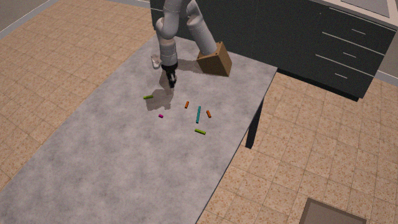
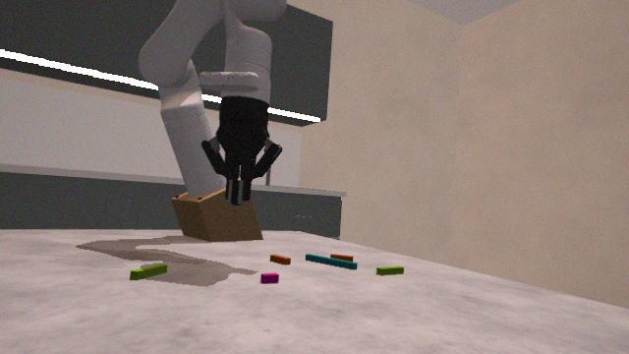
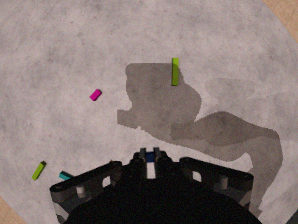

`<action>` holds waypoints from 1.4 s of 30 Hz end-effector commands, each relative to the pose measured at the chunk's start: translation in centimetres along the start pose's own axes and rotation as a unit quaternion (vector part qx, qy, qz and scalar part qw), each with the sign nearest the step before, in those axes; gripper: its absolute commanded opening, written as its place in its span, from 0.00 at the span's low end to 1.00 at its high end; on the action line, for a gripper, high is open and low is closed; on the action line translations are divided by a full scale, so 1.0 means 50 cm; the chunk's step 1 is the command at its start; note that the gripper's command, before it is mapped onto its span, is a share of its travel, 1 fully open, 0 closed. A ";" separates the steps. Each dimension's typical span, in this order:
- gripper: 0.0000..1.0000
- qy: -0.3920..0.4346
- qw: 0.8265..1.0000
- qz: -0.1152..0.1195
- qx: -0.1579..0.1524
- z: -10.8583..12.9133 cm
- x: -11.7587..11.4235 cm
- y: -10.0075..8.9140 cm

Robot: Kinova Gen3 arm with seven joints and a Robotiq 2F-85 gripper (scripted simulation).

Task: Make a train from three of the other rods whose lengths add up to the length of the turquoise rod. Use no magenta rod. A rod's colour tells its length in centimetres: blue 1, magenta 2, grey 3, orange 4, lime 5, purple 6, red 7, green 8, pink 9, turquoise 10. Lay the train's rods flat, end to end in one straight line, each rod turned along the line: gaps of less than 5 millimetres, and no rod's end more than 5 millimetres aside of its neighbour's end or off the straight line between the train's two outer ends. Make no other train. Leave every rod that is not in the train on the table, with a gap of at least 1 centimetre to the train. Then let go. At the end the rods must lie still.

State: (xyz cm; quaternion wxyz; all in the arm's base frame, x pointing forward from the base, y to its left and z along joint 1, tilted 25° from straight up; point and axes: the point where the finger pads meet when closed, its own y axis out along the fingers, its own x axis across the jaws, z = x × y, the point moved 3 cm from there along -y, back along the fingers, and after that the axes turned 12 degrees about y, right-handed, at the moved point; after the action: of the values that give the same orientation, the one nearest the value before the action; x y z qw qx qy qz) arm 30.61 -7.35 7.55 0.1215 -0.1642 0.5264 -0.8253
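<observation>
My gripper point(image 1: 171, 84) hangs well above the table, left of the rods, and is shut on a small blue rod point(image 2: 235, 200), whose blue tip shows between the fingers in the wrist view point(image 3: 152, 156). The turquoise rod point(image 1: 198, 114) lies flat between two orange rods point(image 1: 186, 104) point(image 1: 208, 114). One lime rod point(image 1: 200, 131) lies in front of the turquoise rod. A second lime rod point(image 1: 148, 97) lies apart at the left, at the edge of the arm's shadow. A magenta rod point(image 1: 160, 116) lies alone between them.
The arm's brown base block point(image 1: 215, 60) stands at the back of the table. Dark cabinets point(image 1: 311, 40) are behind it. The table's right edge point(image 1: 249, 124) runs close to the rods.
</observation>
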 end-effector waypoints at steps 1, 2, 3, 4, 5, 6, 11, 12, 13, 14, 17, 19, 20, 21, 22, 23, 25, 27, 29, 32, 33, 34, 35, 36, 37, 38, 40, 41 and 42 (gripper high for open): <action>0.05 -0.006 1.000 0.004 0.001 -0.007 -0.011 -0.016; 0.05 -0.006 1.000 0.004 0.001 -0.007 -0.011 -0.017; 0.05 -0.006 1.000 0.004 0.001 -0.007 -0.011 -0.019; 0.05 -0.007 1.000 0.005 0.002 -0.006 -0.013 -0.019; 0.05 -0.007 1.000 0.005 0.002 -0.006 -0.013 -0.019; 0.05 -0.007 1.000 0.005 0.002 -0.006 -0.013 -0.019; 0.05 -0.006 1.000 0.005 0.004 -0.003 -0.011 -0.019; 0.05 -0.006 1.000 0.005 0.004 -0.003 -0.011 -0.019; 0.05 -0.006 1.000 0.005 0.004 -0.003 -0.011 -0.019; 0.05 -0.006 1.000 0.005 0.004 -0.003 -0.011 -0.019; 0.05 -0.006 1.000 0.005 0.004 -0.003 -0.011 -0.019; 0.05 -0.005 1.000 0.005 0.004 -0.003 -0.012 -0.019; 0.05 -0.003 1.000 0.005 0.004 -0.002 -0.013 -0.019; 0.05 0.001 1.000 0.004 0.002 -0.005 -0.013 -0.019; 0.05 0.001 1.000 0.004 0.002 -0.005 -0.013 -0.019; 0.05 0.001 1.000 0.004 0.002 -0.005 -0.013 -0.019; 0.05 0.013 1.000 0.001 0.001 -0.008 -0.014 -0.018; 0.05 0.036 0.999 -0.001 0.001 -0.009 -0.018 -0.017; 0.05 0.068 0.998 -0.002 0.002 -0.008 -0.025 -0.017; 0.05 0.129 0.992 -0.002 0.002 -0.011 -0.040 -0.017; 0.05 0.150 0.989 -0.002 0.002 -0.011 -0.046 -0.016; 0.05 0.171 0.985 -0.002 0.002 -0.012 -0.052 -0.016; 0.05 0.192 0.981 -0.001 0.002 -0.013 -0.058 -0.016; 0.05 0.213 0.977 0.000 0.002 -0.014 -0.065 -0.016; 0.05 0.233 0.972 0.000 0.001 -0.016 -0.071 -0.016; 0.05 0.252 0.968 0.001 0.001 -0.017 -0.077 -0.016; 0.05 0.252 0.968 0.001 0.001 -0.017 -0.077 -0.016; 0.05 0.264 0.965 0.000 0.003 -0.017 -0.080 -0.017; 0.05 0.282 0.959 0.003 0.001 -0.019 -0.088 -0.017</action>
State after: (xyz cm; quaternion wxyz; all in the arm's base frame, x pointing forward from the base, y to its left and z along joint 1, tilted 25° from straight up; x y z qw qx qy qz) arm 33.60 -4.89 7.53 -0.0138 0.0565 0.5458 -0.8359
